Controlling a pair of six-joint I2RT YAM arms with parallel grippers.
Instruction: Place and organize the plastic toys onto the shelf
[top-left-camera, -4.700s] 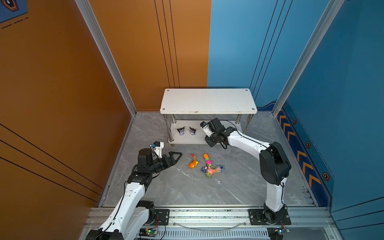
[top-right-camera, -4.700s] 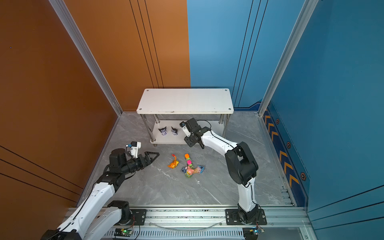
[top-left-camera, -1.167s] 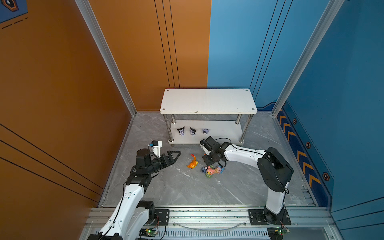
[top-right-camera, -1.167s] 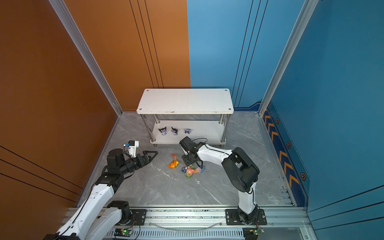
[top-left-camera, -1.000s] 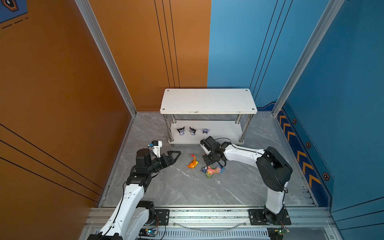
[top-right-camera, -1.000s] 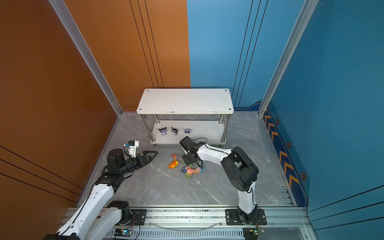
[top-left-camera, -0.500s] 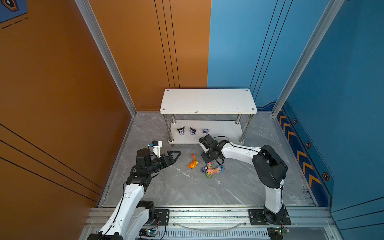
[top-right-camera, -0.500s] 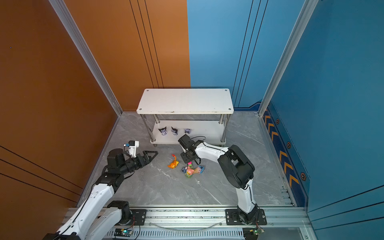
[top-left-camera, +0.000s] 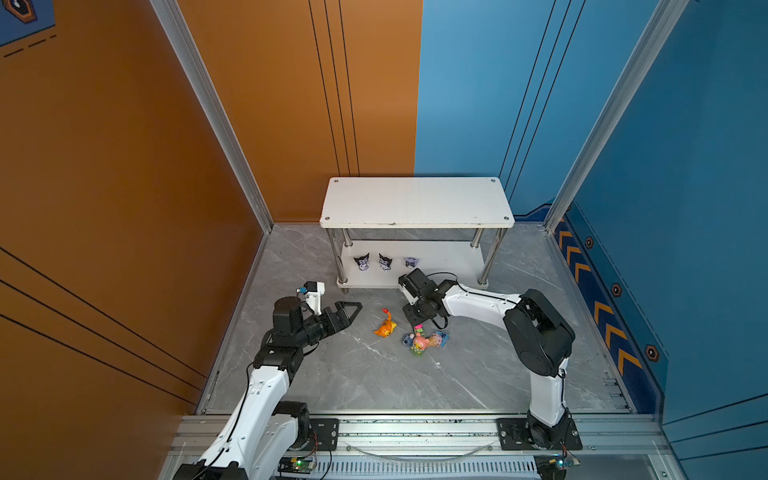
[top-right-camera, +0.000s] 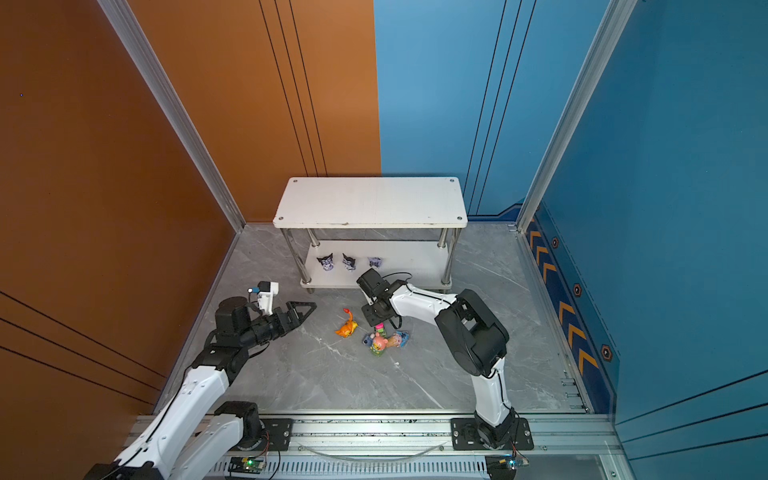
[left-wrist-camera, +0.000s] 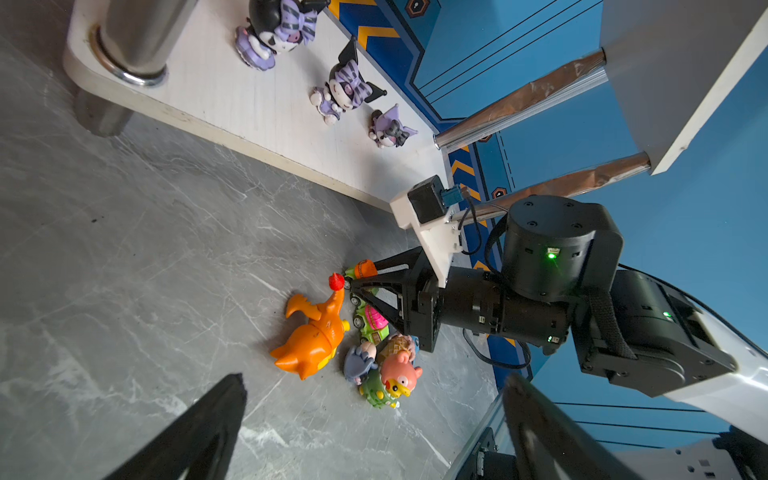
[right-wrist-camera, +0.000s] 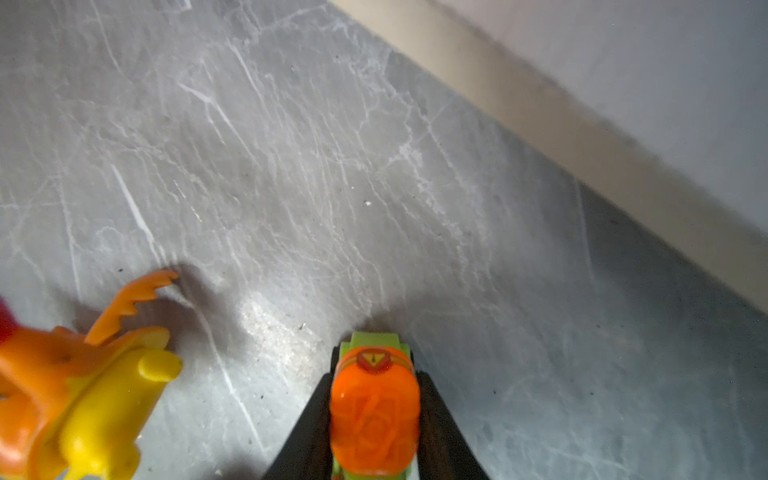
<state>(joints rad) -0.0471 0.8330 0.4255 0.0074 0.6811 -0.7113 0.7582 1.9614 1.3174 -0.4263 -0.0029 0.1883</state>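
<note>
The orange-topped green block (right-wrist-camera: 374, 407) lies on the grey floor at the edge of the toy pile, and my right gripper (right-wrist-camera: 374, 374) is shut on it, one black finger against each side. The same grip shows in the left wrist view, right gripper (left-wrist-camera: 353, 282). Beside it lie the orange spiky creature (top-left-camera: 384, 328), a pink-topped green block (left-wrist-camera: 374, 318), the pink bear (top-left-camera: 419, 341) and a grey-blue donkey (left-wrist-camera: 359, 361). Three black-purple eared heads (top-left-camera: 385, 262) stand on the lower board of the shelf (top-left-camera: 415, 201). My left gripper (top-left-camera: 353, 307) hovers open, left of the pile.
The shelf's chrome posts (top-left-camera: 338, 262) and lower board edge (left-wrist-camera: 266, 149) stand just behind the right gripper. Orange and blue walls enclose the grey marble floor (top-left-camera: 374, 382). A metal rail (top-left-camera: 415, 432) runs along the front.
My right gripper's jaws have narrowed onto the orange-topped green block, and the right arm has moved down and away from the shelf. The left arm has stayed still and open.
</note>
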